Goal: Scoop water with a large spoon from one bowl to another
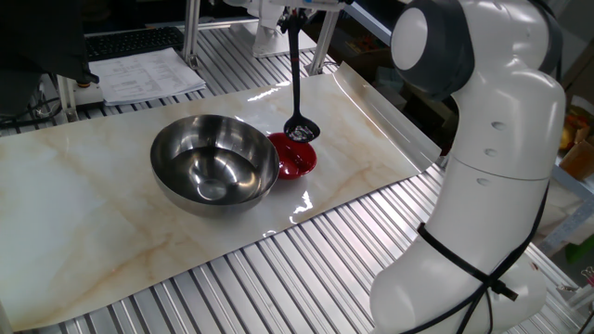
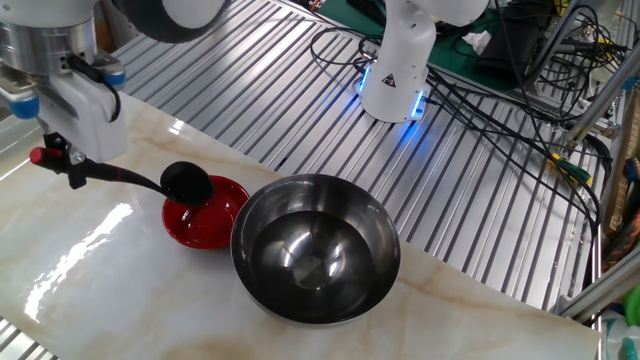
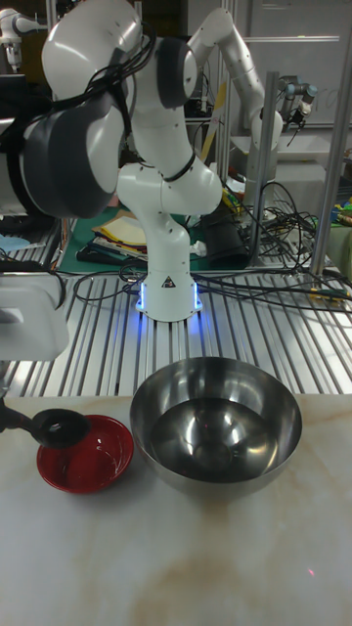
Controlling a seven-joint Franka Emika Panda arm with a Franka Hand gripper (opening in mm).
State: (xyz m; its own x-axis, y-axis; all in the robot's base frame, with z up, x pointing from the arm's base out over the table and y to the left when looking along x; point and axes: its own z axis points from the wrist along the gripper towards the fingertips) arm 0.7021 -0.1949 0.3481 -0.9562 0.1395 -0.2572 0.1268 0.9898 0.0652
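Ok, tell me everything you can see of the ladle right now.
The ladle is mostly black, with a thin straight handle and a deep round scoop. A small red mark sits at the handle's end. The hand is shut on the handle near that end. The scoop hangs over the red bowl, near its rim on the side away from the steel bowl. Whether it holds water, or touches the red bowl, cannot be told.
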